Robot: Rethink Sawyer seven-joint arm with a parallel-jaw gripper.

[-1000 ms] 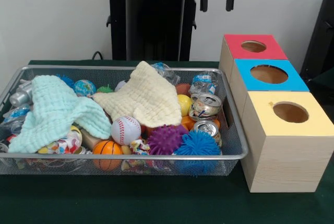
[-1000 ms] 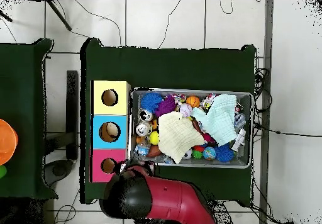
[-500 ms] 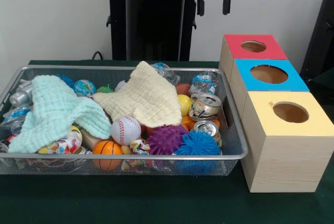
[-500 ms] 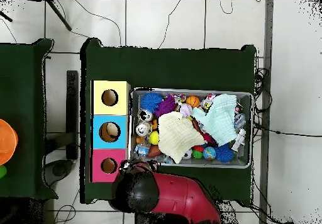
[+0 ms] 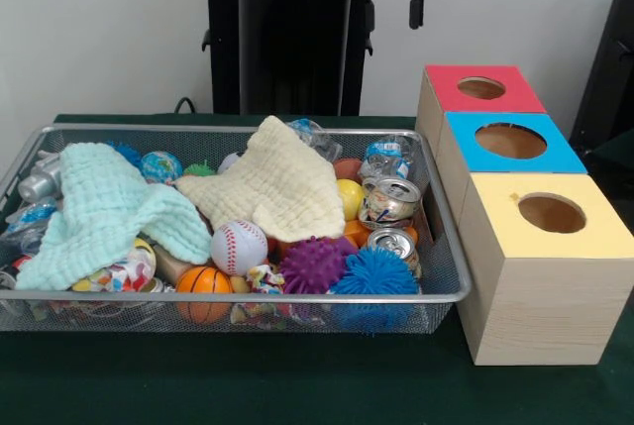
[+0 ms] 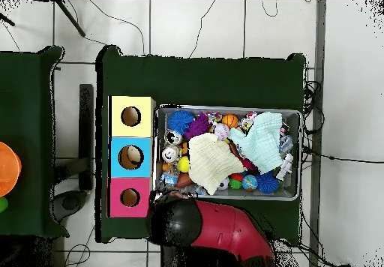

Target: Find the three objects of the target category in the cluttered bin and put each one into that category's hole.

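Worktop wearing dark green cloth. Wire mesh bin sitting directly on it, packed with balls, cans, cloths. Just beside bin, three wooden boxes lying in row, touching: red-topped box, blue-topped box, yellow-topped box, each showing round hole.

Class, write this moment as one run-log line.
arm: raised behind bin | gripper: holds nothing, open | boxes: three | cloths: over clutter

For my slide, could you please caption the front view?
Mesh bin of balls, cans and cloths beside three holed boxes; robot hand raised above.
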